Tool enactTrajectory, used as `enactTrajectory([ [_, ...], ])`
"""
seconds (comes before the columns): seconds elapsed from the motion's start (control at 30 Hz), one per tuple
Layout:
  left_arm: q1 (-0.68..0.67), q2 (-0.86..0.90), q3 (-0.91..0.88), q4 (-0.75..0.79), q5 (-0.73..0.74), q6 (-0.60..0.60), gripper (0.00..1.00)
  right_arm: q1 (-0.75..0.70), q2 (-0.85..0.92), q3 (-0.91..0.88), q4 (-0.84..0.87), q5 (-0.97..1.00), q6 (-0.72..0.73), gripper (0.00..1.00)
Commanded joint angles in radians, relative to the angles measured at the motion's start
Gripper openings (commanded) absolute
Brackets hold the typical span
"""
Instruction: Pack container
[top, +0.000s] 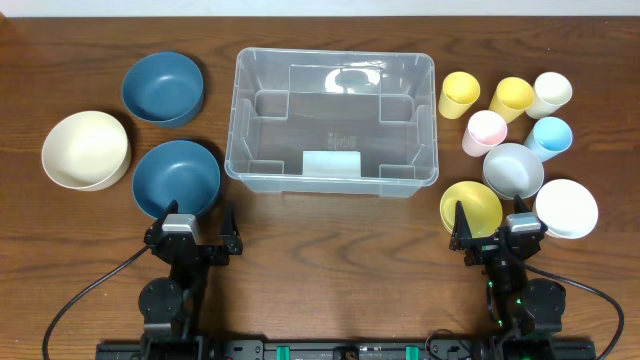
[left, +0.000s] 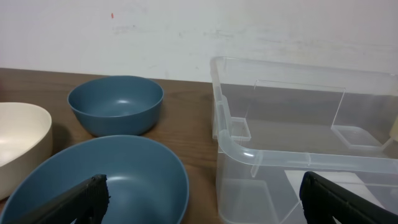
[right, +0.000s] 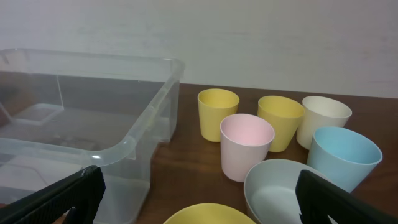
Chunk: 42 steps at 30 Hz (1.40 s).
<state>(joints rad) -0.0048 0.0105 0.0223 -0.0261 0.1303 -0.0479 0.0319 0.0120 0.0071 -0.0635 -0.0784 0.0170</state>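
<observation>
Step 1 pending: container (top: 320, 125) empty. I see left gripper (top: 193, 228) and right gripper (top: 498, 228) spread wide, holding nothing. Next, I'd grasp the near-edge blue bowl (top: 177, 178)

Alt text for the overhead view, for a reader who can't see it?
An empty clear container sits mid-table on a dark wood table. To its left are two blue bowls and a cream bowl; to its right, five pastel cups and grey, yellow and white bowls. The left gripper and right gripper sit open at the near edge, holding nothing.
</observation>
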Motion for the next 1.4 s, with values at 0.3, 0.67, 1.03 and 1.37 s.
enactTrajectory([
  [0.3,-0.003,-0.005,-0.018,-0.033,0.011,0.010,0.98,-0.006,-0.005,-0.002,-0.005,-0.001,-0.011,0.99],
  [0.67,-0.003,-0.005,-0.018,-0.033,0.011,0.010,0.98,-0.006,-0.005,-0.002,0.031,0.014,-0.011,0.99],
  [1.03,-0.003,-0.005,-0.018,-0.033,0.011,0.010,0.98,-0.006,-0.005,0.163,0.020,-0.080,0.196,0.99],
  [1.37,-0.003,-0.005,-0.018,-0.033,0.011,0.010,0.98,-0.008,0.353,0.675,-0.486,-0.049,0.243,0.99],
])
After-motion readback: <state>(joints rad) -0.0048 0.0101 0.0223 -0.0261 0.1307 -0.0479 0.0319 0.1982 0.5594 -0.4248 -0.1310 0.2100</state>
